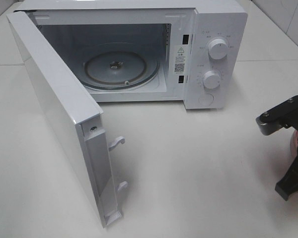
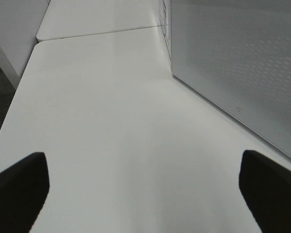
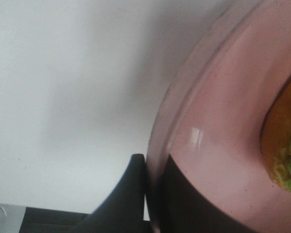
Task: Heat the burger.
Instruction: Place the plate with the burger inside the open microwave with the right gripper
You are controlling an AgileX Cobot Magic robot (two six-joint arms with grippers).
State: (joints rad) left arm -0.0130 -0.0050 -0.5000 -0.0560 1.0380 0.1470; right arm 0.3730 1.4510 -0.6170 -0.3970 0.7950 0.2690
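In the right wrist view the burger (image 3: pixel 283 145), with an orange-brown bun and a green layer, lies on a round pink plate (image 3: pixel 218 126). Only part of it shows at the picture's edge. My right gripper (image 3: pixel 153 196) is shut on the plate's rim, one black finger (image 3: pixel 128 194) outside it and one inside. From the high camera this gripper (image 1: pixel 294 148) sits at the table's far right, with a sliver of the pink plate (image 1: pixel 292 144) behind it; the burger is out of view there. My left gripper (image 2: pixel 145 194) is open and empty over bare table.
The white microwave (image 1: pixel 213 54) stands at the back, its door (image 1: pixel 59 114) swung wide open toward the front left. A glass turntable (image 1: pixel 116 69) lies inside. The door's outer face (image 2: pixel 242 63) is close beside my left gripper. The white table (image 1: pixel 188 168) spreads in front.
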